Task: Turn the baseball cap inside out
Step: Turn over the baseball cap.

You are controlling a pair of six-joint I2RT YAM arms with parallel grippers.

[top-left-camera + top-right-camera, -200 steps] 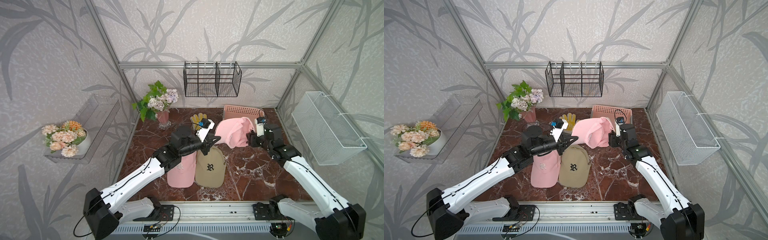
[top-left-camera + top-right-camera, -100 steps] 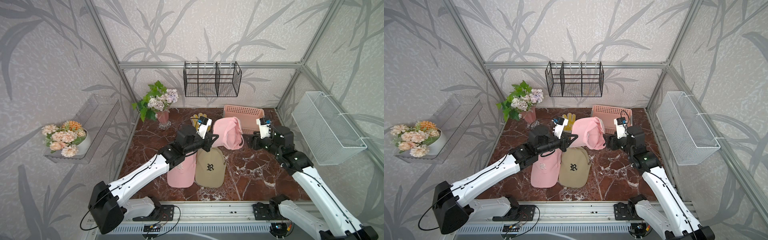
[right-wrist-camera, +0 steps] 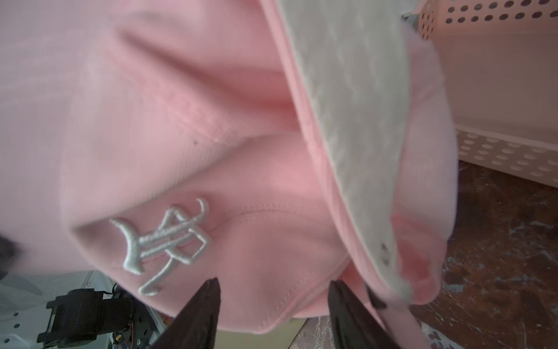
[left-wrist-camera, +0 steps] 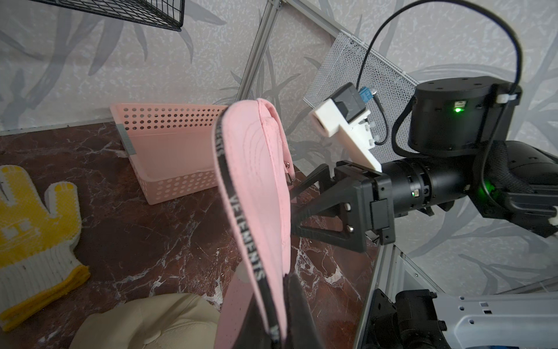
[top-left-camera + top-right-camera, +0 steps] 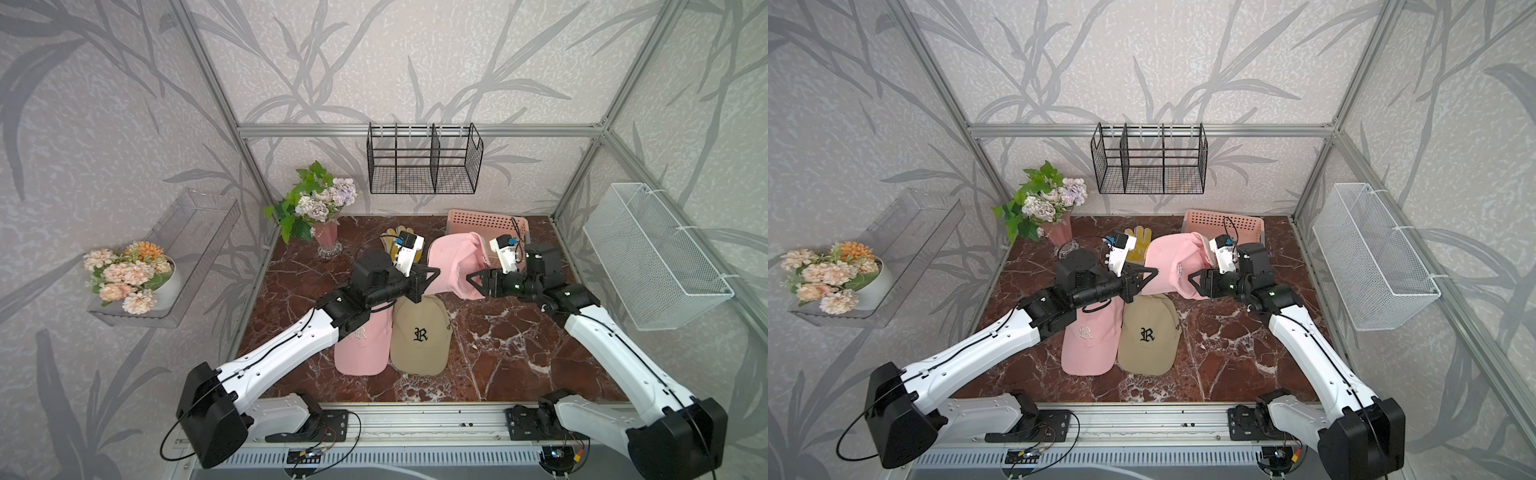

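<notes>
A pink baseball cap (image 5: 453, 262) (image 5: 1171, 266) hangs in the air over the marble floor, between the two arms. My left gripper (image 5: 432, 276) (image 4: 280, 317) is shut on the cap's brim, pinching the black lettered trim (image 4: 241, 217). My right gripper (image 5: 471, 282) (image 3: 273, 287) is open. Its two black fingers (image 3: 205, 302) straddle the front of the cap (image 3: 211, 151) just below the white embroidered letter (image 3: 163, 241). The pale sweatband inside the cap (image 3: 347, 105) shows beside them.
A second pink cap (image 5: 361, 340) and a beige cap (image 5: 419, 332) lie on the floor below the arms. A yellow glove (image 5: 392, 245), a pink perforated basket (image 5: 486, 220) and a flower vase (image 5: 328, 241) stand at the back. A white mesh basket (image 5: 652, 257) hangs on the right wall.
My right gripper drew back from the cap's right side, then came in again lower at its front with its jaws narrower. My left gripper kept its hold and swung the cap slightly.
</notes>
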